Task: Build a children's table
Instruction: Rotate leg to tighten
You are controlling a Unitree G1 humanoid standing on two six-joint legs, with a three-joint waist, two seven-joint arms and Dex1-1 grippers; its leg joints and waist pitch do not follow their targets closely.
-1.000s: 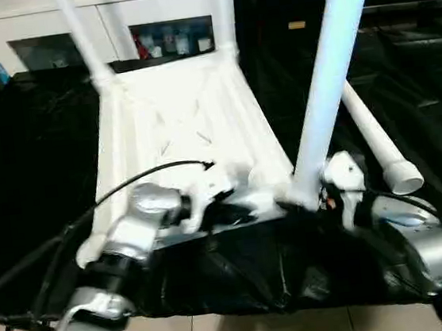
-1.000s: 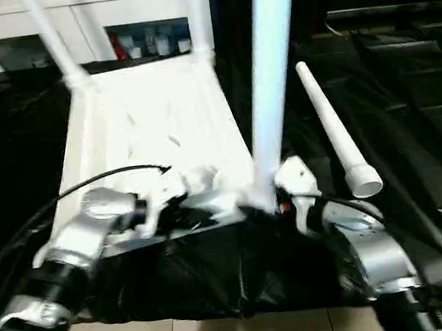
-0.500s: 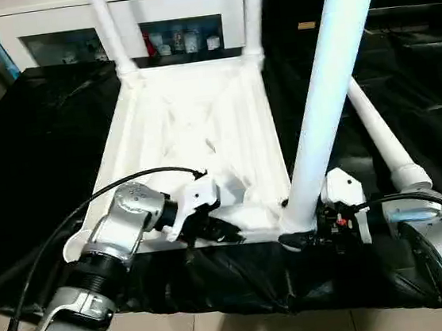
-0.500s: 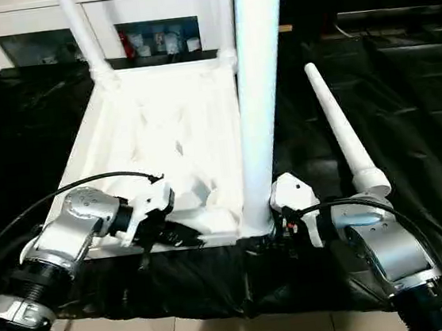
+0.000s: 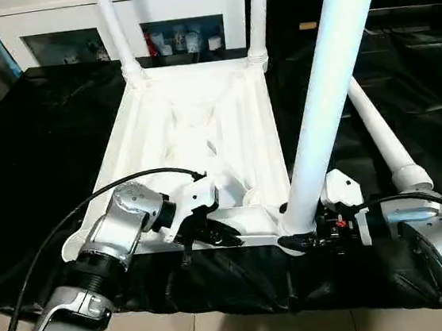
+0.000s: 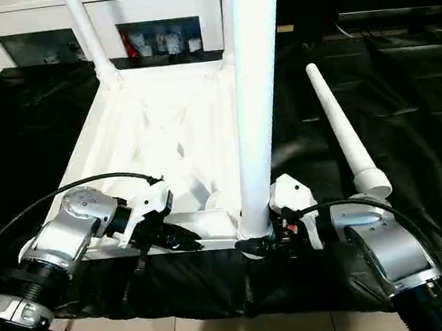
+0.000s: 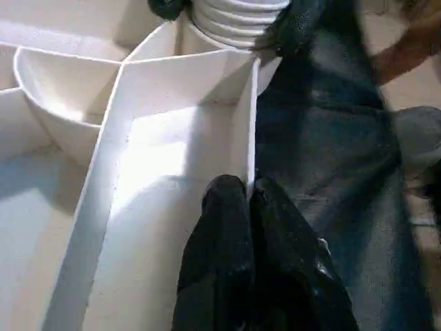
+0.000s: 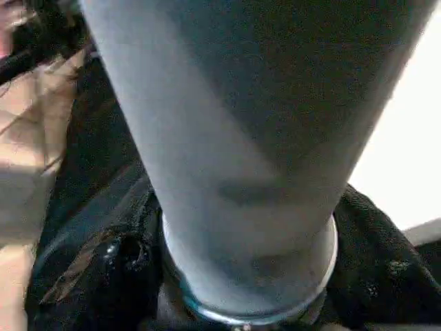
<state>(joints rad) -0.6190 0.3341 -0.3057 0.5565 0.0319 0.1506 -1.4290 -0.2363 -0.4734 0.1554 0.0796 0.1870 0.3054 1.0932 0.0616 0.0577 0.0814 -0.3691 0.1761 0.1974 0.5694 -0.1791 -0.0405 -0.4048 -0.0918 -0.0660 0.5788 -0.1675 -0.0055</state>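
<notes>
Item: right pincer [image 6: 255, 244], two black fingers clamped round the foot of a long white tubular plastic leg [image 6: 255, 98], just above the near right corner socket [image 5: 290, 225] of the upturned white plastic table top [image 5: 202, 136]; the leg stands nearly upright, leaning slightly toward 1 o'clock

Item: left pincer [image 5: 222, 231], fingers together, pinching the thin near rim wall [image 7: 250, 131] of the table top, at 9 o'clock from the right pincer; the left wrist view shows one black finger [image 7: 222, 227] on each side of the wall

Item: table top, ribbed underside up, lying on a black sheet [image 5: 36, 154]; two further white legs already seated in the far corners, at 11 o'clock [image 5: 113, 26] and 12 o'clock [image 5: 259, 9]

Item: fourth white tubular leg [image 6: 344, 127], loose on the sheet at 2 o'clock from the right pincer, well apart from its empty near left socket [image 5: 78, 244]

Item: white cabinet with glass doors [image 5: 180, 18], beyond the table at 12 o'clock

Risks, judged: whether the threaded end is fully home in the socket is hidden; if released while half-seated, the tall leg may topple. A skewed push could jam the threads or slide the top along the slick sheet, since only a thin rim is pinched to steady it
</notes>
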